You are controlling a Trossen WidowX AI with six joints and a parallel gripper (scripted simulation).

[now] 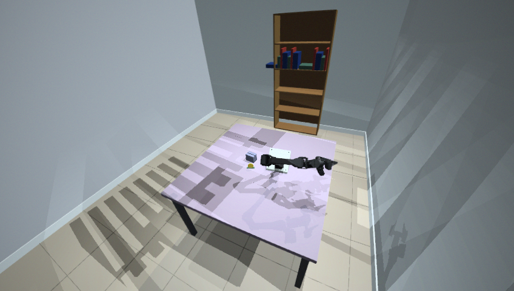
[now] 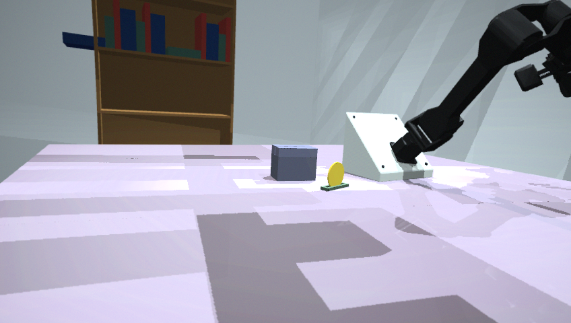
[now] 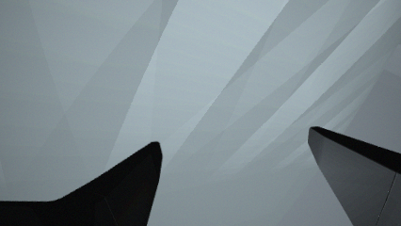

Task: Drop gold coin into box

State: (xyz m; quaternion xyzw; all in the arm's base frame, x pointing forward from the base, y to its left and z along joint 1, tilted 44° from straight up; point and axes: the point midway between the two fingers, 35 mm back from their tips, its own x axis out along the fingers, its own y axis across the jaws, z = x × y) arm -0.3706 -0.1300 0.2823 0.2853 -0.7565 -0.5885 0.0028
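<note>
From my station I see the thin gold coin (image 2: 335, 174) standing upright on its edge in the shallow dark-green holder (image 2: 334, 186), out on the pale lilac table top (image 2: 120, 239). Just beside it, on the side toward the brown wooden bookshelf (image 2: 163, 72), sits the closed grey box (image 2: 293, 162); coin and box are near each other but not touching. In the top view the box (image 1: 251, 156) and the coin (image 1: 250, 165) are small, and I cannot make out the slot in the lid from any view.

The black arm (image 2: 460, 103) rises from its white wedge-shaped base mount (image 2: 372, 148), which stands just beside the coin, and leans away from the coin and box — in the top view it reaches out toward the right-hand table edge, with the black parallel-jaw gripper (image 1: 330, 163) well apart from both.

In the wrist view my gripper (image 3: 233, 142) looks only at the grey wall; its two dark fingers are spread wide, with nothing between them. The coin, holder and box do not show in that view.
</note>
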